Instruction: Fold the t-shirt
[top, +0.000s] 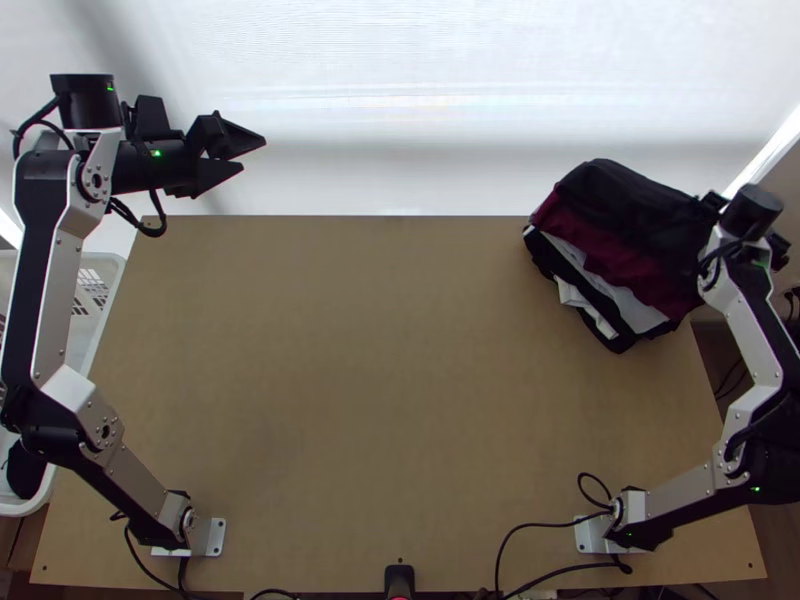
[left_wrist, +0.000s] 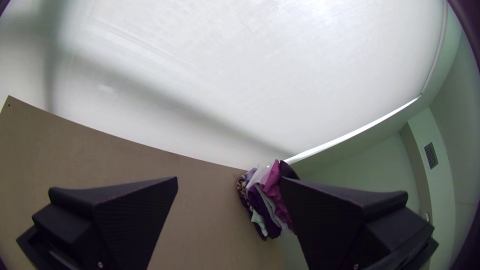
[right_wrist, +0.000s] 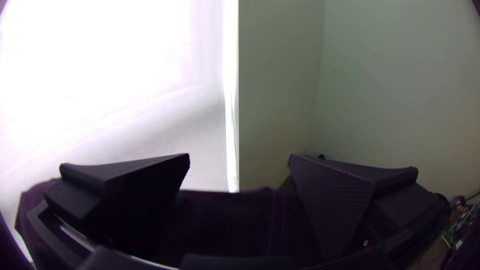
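Your left gripper (top: 253, 153) is standing open and holding nothing, its two wide black fingers parted and their tips pointing across toward the right side. In the top view it is showing past the far left corner of the light wooden table (top: 380, 380), against the white sheet (top: 400, 100) behind. Well apart from its fingertips, at the table's far right corner, a stack of folded garments (top: 625, 245) is lying at a slant.

Your right gripper (top: 746, 222) is showing at the right end of that stack, and its fingers are standing wide apart too, gripping nothing. Dark cloth (right_wrist: 235, 220) is spreading below and between them; you cannot tell whether they are touching it. Beside this claw, a black garment (top: 625, 190) is topping the stack, with a dark red one (top: 650, 275) under it and grey, white and black layers lower down. You cannot tell which of these is the t-shirt.

Back toward the left arm's base from your left claw, a white plastic basket (top: 108, 262) is sitting beside the table, a black item (top: 25, 470) lying inside it
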